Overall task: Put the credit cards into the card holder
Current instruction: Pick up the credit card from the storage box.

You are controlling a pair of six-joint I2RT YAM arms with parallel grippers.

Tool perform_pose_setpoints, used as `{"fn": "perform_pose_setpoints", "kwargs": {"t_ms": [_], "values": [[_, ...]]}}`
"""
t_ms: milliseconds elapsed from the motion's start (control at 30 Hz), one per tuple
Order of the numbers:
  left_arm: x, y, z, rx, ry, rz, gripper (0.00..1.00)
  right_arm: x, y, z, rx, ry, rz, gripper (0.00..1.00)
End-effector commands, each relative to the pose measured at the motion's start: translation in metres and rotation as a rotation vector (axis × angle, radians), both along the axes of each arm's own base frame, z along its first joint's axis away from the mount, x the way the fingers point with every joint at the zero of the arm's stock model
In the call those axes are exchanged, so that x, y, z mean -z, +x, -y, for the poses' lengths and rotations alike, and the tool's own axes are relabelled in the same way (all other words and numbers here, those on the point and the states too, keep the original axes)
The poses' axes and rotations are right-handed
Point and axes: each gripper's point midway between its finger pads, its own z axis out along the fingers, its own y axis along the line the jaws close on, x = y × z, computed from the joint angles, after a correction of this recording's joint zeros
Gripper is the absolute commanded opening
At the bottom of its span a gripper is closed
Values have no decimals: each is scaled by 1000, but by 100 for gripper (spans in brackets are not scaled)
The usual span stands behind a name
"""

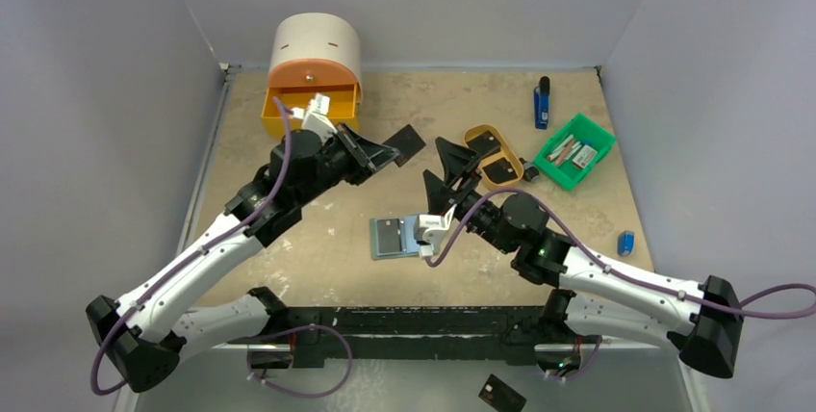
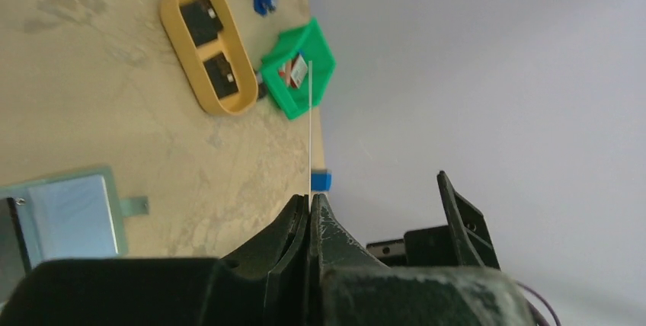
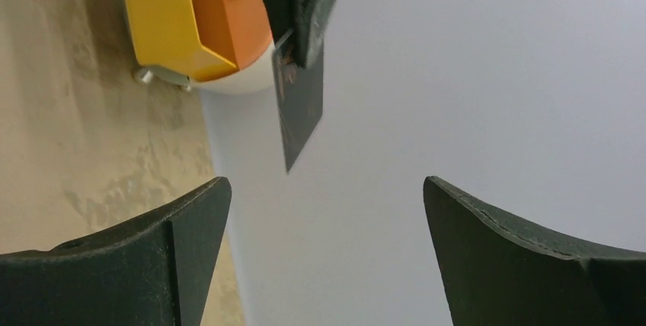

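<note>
Three pale grey walls close in a bench (image 1: 318, 258) whose mottled tan top is worn lighter in patches. Over the middle of the bench, the left gripper (image 1: 383, 154) is pinched tight on one credit card (image 1: 409, 142), which sticks out of its tips toward the right gripper (image 1: 445, 169). The right gripper is spread wide with nothing between its fingers, and it is close to the card but apart from it.

The card holder (image 1: 396, 237) lies open and flat near the middle of the near edge, pale pockets facing up. Its right side is partly covered by the right arm's wrist.

Toward the far right corner sit a tan oval tray (image 1: 473, 130) holding two black cards (image 1: 500, 171), a green bin (image 1: 566, 179) and a blue stick (image 1: 543, 102). An orange drawer box (image 1: 313, 75) stands at the far edge, left of centre. A small blue object (image 1: 626, 242) rests by the right edge. A loose black card (image 1: 502, 393) lies below the near edge, off the bench.

From the left wrist the held card is edge-on and shows only as a thin pale line. What fills the green bin is too small to tell.
</note>
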Motion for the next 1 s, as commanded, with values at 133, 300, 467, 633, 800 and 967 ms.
{"fn": "perform_pose_setpoints", "kwargs": {"t_ms": [133, 300, 467, 633, 800, 967], "values": [[-35, 19, -102, -478, 14, 169, 0, -51, 11, -2, 41, 681, -555, 99], [-45, 9, -118, -508, -67, 291, 0, -4, 34, -29, 137, 876, -1122, 99], [-49, -2, -116, -469, -162, 391, 0, 0, 53, -7, -63, 1204, -1526, 99], [-51, -10, -102, -387, -287, 488, 0, -7, 45, -4, -202, 1349, -1731, 99], [-56, -14, -94, -347, -388, 541, 0, -36, 23, -7, -469, 1381, -1767, 92], [-57, -13, -94, -347, -444, 545, 0, -49, 12, -10, -574, 1392, -1789, 83]]}}
